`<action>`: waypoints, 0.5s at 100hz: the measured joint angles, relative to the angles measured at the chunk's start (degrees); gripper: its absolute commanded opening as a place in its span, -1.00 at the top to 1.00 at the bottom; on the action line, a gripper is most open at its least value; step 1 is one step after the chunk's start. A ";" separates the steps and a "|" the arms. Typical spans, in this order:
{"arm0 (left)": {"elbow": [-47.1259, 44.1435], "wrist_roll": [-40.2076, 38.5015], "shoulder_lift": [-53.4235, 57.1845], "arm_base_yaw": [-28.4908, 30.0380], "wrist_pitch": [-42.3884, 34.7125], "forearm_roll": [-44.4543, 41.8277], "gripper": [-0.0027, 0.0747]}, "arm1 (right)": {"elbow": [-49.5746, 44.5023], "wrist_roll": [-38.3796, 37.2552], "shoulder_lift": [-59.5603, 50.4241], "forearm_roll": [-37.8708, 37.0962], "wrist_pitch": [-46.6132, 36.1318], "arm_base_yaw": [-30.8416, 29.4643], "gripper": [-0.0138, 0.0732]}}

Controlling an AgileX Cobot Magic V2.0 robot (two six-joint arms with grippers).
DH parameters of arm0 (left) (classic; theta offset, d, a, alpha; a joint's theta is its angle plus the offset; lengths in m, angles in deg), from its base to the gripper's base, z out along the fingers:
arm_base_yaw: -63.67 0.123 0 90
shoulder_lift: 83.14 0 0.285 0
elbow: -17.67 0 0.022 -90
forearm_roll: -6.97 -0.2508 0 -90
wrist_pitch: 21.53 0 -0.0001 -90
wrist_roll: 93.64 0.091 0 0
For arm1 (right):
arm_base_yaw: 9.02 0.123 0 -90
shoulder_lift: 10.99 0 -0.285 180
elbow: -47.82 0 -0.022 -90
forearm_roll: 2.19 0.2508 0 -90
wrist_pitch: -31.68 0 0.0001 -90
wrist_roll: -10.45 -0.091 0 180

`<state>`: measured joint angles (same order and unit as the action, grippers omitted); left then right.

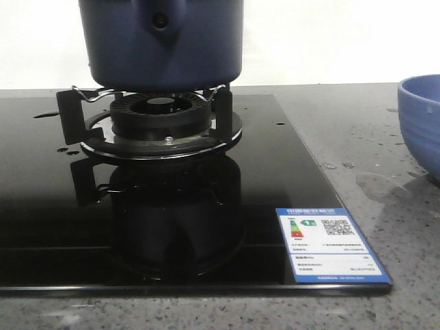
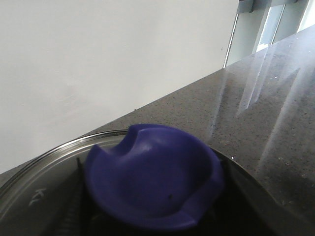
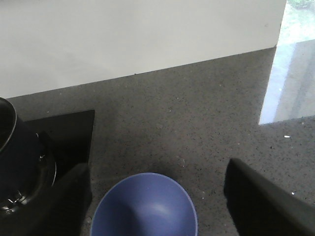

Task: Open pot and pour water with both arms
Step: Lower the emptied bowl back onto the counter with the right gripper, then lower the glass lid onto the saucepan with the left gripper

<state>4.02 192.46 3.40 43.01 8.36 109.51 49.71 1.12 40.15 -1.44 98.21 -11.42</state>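
Note:
The dark navy pot (image 1: 161, 41) stands on the gas burner (image 1: 161, 120), its handle stub (image 1: 160, 20) facing me; its top is cut off in the front view. Its side also shows in the right wrist view (image 3: 15, 152). In the left wrist view a blue lid knob (image 2: 155, 177) sits on a glass lid with a metal rim (image 2: 44, 157). My left gripper (image 2: 152, 206) is low over the knob, a dark finger (image 2: 78, 206) close beside it, jaws wide apart. My right gripper (image 3: 157, 196) is open and empty above the periwinkle bowl (image 3: 145, 209).
The black glass hob (image 1: 62, 220) carries a blue-and-white energy label (image 1: 328, 244) at its front right corner. The bowl (image 1: 421, 120) stands on the speckled grey counter (image 1: 385, 179) right of the hob, with water drops near it. A white wall runs behind.

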 measured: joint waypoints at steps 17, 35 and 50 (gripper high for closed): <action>0.00 0.21 -0.36 0.00 0.82 0.10 -0.38 | 0.00 0.00 0.00 0.00 0.33 0.00 -0.50; 0.00 -0.89 0.24 0.26 0.72 -0.02 -0.45 | 0.00 0.00 0.00 0.10 0.33 0.00 -0.50; 0.00 -6.08 5.83 2.47 2.04 -0.25 -0.21 | -0.95 0.47 -0.50 0.10 0.33 0.00 -0.43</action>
<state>4.02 186.38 9.23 45.48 10.39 109.26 48.77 1.60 39.65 -1.34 98.54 -11.42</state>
